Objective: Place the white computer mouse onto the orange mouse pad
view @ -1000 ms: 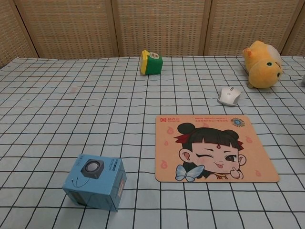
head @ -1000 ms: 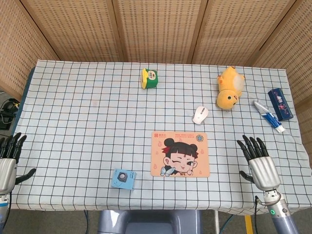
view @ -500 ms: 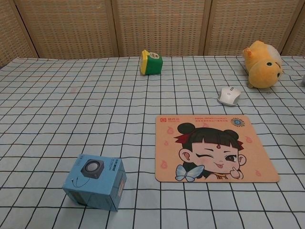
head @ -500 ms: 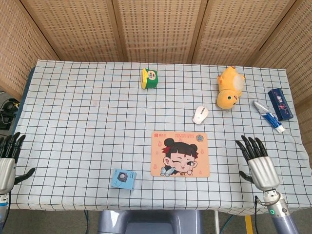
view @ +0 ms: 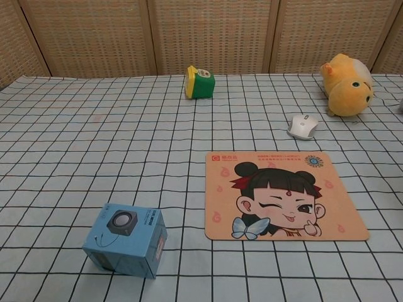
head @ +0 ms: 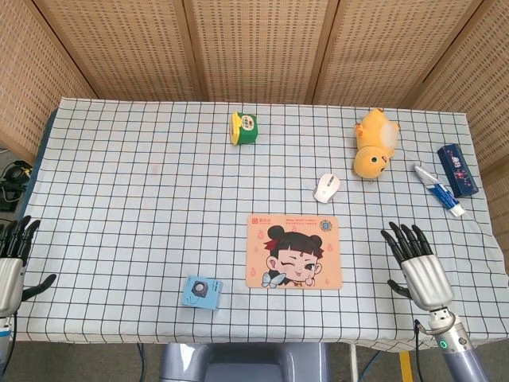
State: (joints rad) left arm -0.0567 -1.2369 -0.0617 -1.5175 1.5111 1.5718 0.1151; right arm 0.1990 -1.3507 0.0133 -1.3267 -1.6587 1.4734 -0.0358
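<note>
The white computer mouse (head: 327,188) (view: 303,126) lies on the checked cloth, just beyond the far right corner of the orange mouse pad (head: 293,251) (view: 283,194), which bears a cartoon girl. My right hand (head: 417,264) hovers over the table's near right, right of the pad, fingers spread and holding nothing. My left hand (head: 11,261) is at the near left edge of the table, also spread and empty. The chest view shows neither hand.
A yellow plush toy (head: 374,142) (view: 346,76) lies right of the mouse. A green and yellow cup (head: 244,127) (view: 200,82) lies at the back centre. A blue box (head: 201,292) (view: 126,240) sits left of the pad. A toothpaste tube (head: 437,189) and dark blue box (head: 457,169) lie far right.
My right hand has crept slightly left and nearer the front edge. My left hand has barely moved at the left edge. The mouse and pad have not moved.
</note>
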